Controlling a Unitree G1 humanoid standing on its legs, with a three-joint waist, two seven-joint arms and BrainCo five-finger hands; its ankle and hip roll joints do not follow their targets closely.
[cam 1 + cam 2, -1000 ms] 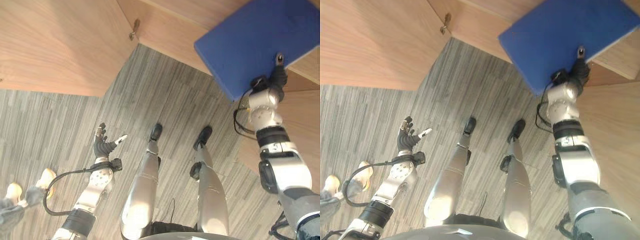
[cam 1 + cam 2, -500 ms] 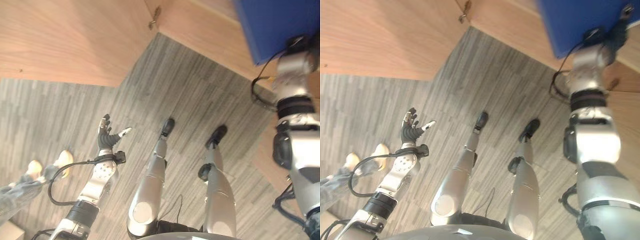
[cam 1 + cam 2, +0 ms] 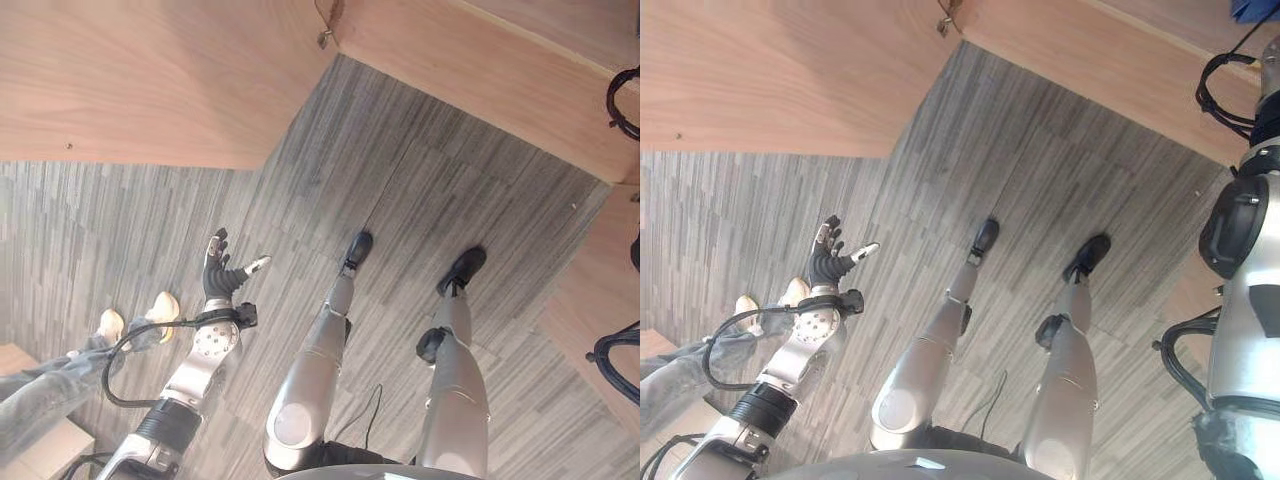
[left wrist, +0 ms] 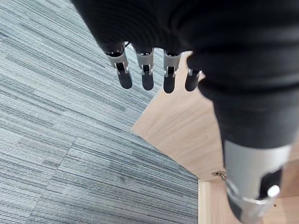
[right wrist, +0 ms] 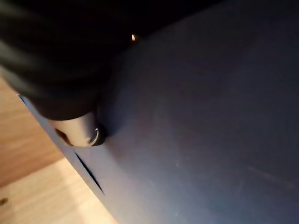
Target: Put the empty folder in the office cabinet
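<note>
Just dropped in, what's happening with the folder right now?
The right hand is up against the blue folder, with pale wooden cabinet board just beside it; whether its fingers grip the folder cannot be told. A blue corner of the folder shows at the top of the right eye view, above the right arm. The left hand hangs open and empty over the grey floor. A person's legs show at the lower left.

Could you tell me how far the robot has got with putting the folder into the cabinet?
Picked up: the blue folder sits against the right hand, whose thumb presses its face, by the wooden cabinet. In hand: carrying it there. The left hand hangs open over the floor. Left: setting the folder inside and letting go.
</note>
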